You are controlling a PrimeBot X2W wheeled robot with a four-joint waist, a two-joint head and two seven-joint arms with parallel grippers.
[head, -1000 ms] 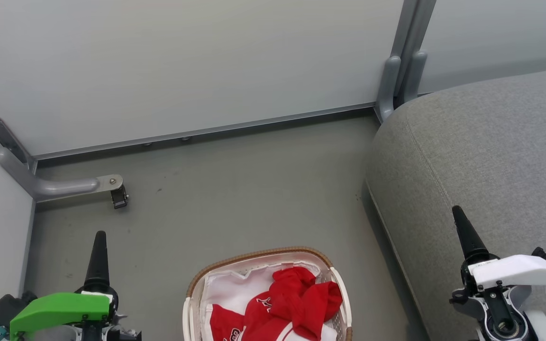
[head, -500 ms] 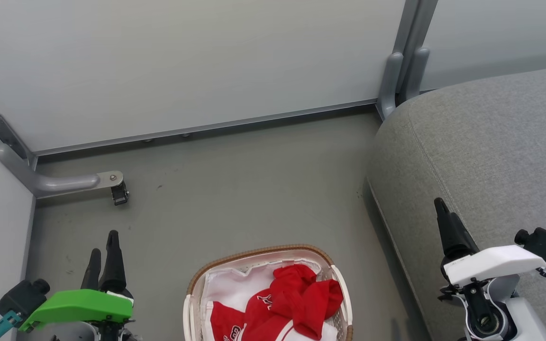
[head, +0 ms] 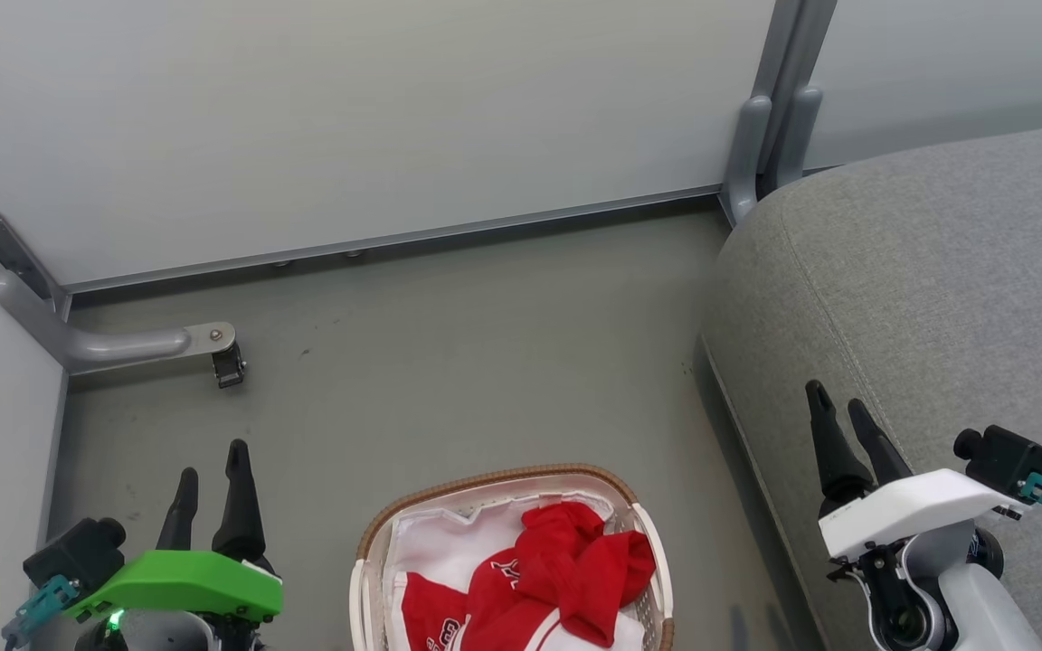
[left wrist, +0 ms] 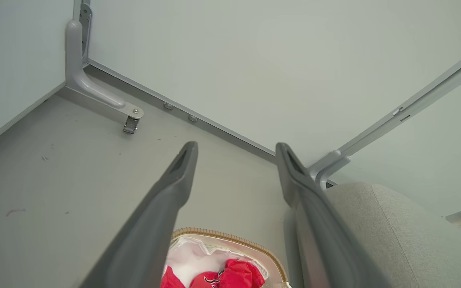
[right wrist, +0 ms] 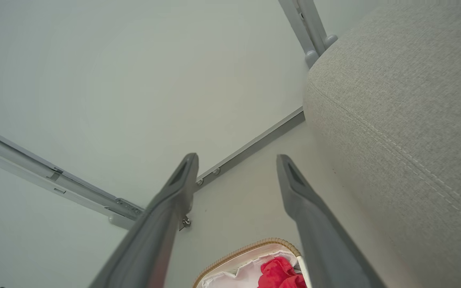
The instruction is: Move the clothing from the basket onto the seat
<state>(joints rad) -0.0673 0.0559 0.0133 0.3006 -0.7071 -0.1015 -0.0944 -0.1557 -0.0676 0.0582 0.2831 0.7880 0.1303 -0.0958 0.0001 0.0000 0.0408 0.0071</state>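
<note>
Red clothing (head: 575, 570) sits in the basket (head: 485, 479) beside the seat (head: 919, 298) (left gripper (head: 212, 458), right gripper (head: 836, 396) jaws apart).

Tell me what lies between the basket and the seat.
Nothing: in the head view, only a strip of bare grey floor separates the basket from the seat.

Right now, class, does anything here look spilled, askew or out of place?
Nothing stands out. The clothing lies crumpled inside the basket, which stands upright on the floor beside the seat; nothing hangs over the rim in view.
</note>
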